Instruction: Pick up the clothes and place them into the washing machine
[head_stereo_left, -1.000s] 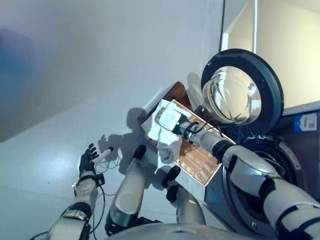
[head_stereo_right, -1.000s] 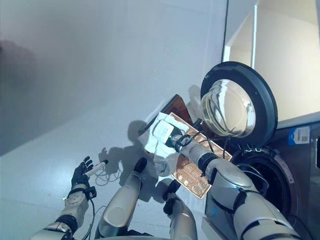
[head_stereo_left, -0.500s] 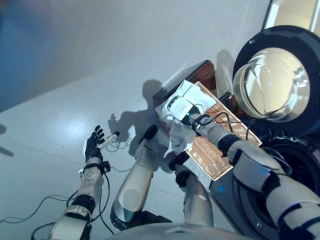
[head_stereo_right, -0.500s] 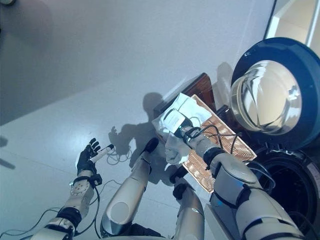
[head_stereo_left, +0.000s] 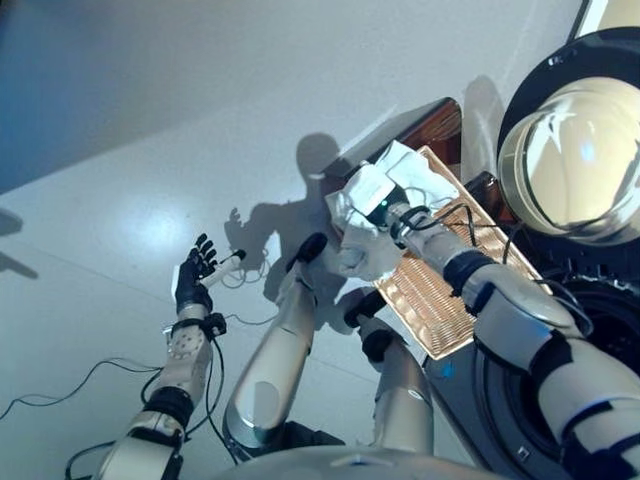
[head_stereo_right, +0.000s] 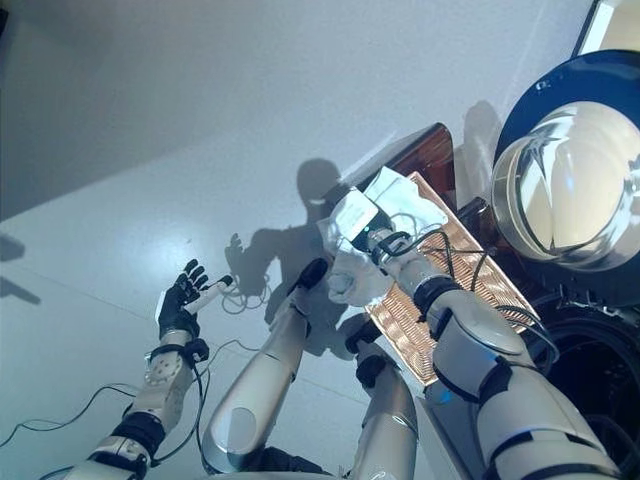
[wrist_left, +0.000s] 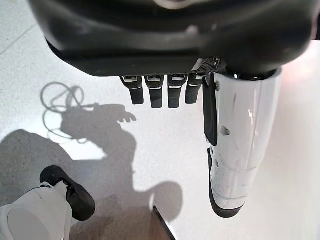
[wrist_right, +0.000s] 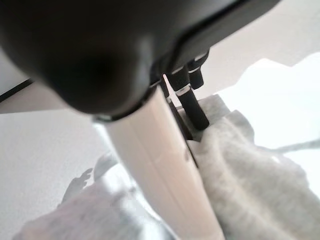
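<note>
Right hand (head_stereo_right: 352, 222): open at pale grey clothes (head_stereo_right: 362, 280), now lowered towards the woven basket (head_stereo_left: 440, 300) where they lie; washing machine door (head_stereo_left: 575, 150) open, transfer pending. Left hand (head_stereo_left: 190, 285): released, empty, over the floor. Right wrist view alone shows fingers (wrist_right: 192, 107) still spread at the cloth, not pinching it.

No text, label or number can be read in any view. The washer (head_stereo_left: 560, 350), its door (head_stereo_left: 575, 150) and the cloth (head_stereo_left: 375, 235) show no legible print.
</note>
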